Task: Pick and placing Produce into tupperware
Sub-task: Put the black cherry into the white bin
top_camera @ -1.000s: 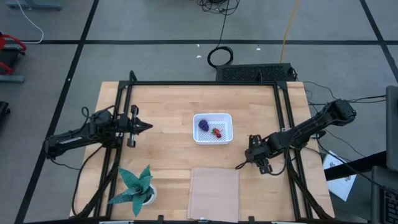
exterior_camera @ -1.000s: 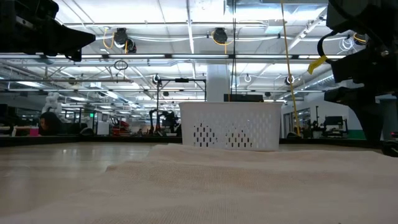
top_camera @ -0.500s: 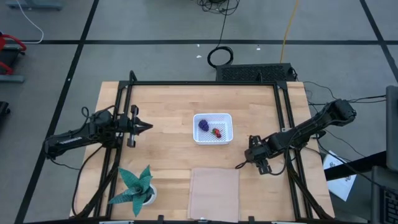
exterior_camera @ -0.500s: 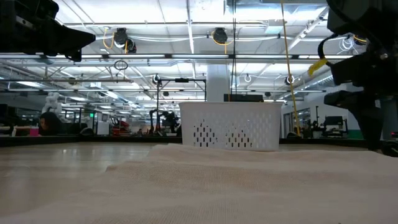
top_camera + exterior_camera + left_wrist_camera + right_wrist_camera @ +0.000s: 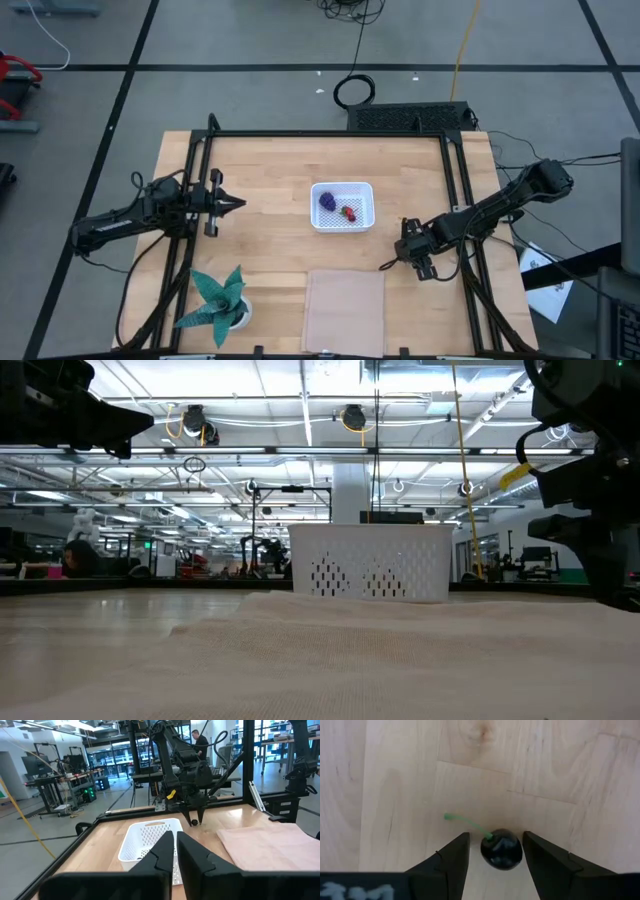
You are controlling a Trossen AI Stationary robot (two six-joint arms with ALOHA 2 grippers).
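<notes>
The white tupperware (image 5: 342,207) sits on the table's middle, with the purple lump (image 5: 326,200) and the red piece (image 5: 348,212) lying in it. One dark ball with a green stem (image 5: 501,851) lies on the wood to the container's right. My right gripper (image 5: 495,856) points down over it, open, one finger on each side of the ball. It is hidden under the gripper in the high view (image 5: 408,243). The other ball is out of sight. My left gripper (image 5: 234,203) waits, shut, left of the container.
A teal spiky potted plant (image 5: 220,300) stands at the near left corner. A flat pinkish mat (image 5: 345,298) lies at the near edge, below the container. A black frame (image 5: 455,200) borders the table. Bare wood lies between the left gripper and the container.
My right gripper has sunk a little toward the table over the dark ball, staying open. The left arm and the container have kept still.
</notes>
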